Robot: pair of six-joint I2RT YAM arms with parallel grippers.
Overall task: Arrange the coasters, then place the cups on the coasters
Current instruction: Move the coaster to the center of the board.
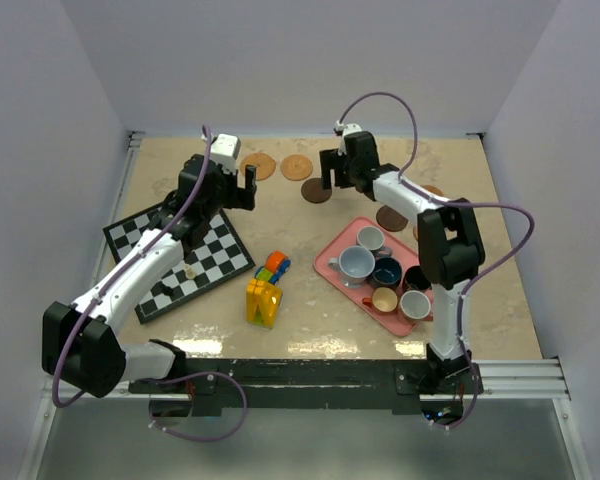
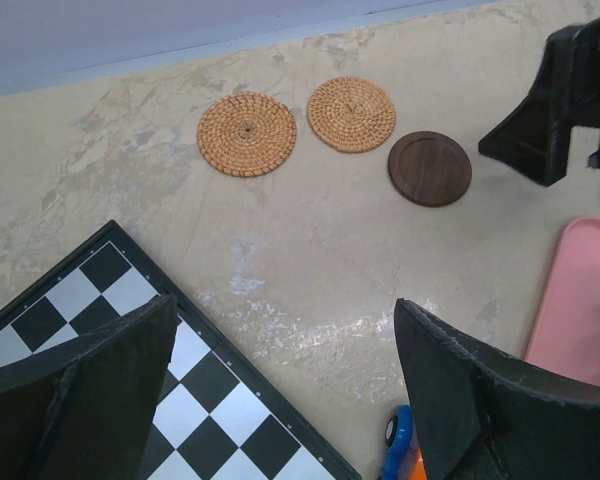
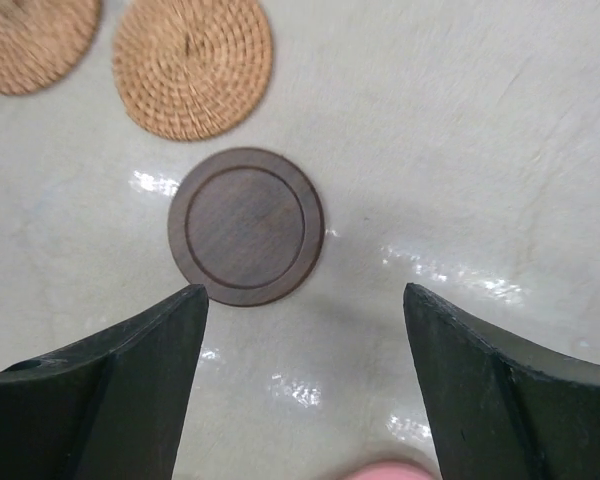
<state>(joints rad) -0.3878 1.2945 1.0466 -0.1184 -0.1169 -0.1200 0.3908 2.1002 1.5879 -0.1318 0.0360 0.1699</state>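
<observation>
**Top view.** The left gripper [image 1: 237, 188] is held over the table's far left part with its jaws spread wide and nothing between them. The right gripper [image 1: 338, 180] is held above the dark coaster [image 1: 317, 192], its jaws also apart. That coaster is seen at the right end of a row with the left woven coaster [image 1: 260, 166] and the right woven coaster [image 1: 296, 167]. A second dark coaster [image 1: 391, 218] is noted near the far corner of the pink tray [image 1: 327, 262]. The cups [image 1: 355, 263] are grouped on the tray.

**Left wrist view.** The left fingers [image 2: 90, 390] are seen wide apart and empty. The three rowed coasters lie well beyond them. The chessboard [image 2: 90, 300] is below.

**Right wrist view.** The right fingers [image 3: 110, 390] are spread with nothing gripped. The dark coaster is seen flat on the table just ahead of the tips, nearer the frame-left finger and touched by neither. The right woven coaster lies just beyond it, apart.
</observation>
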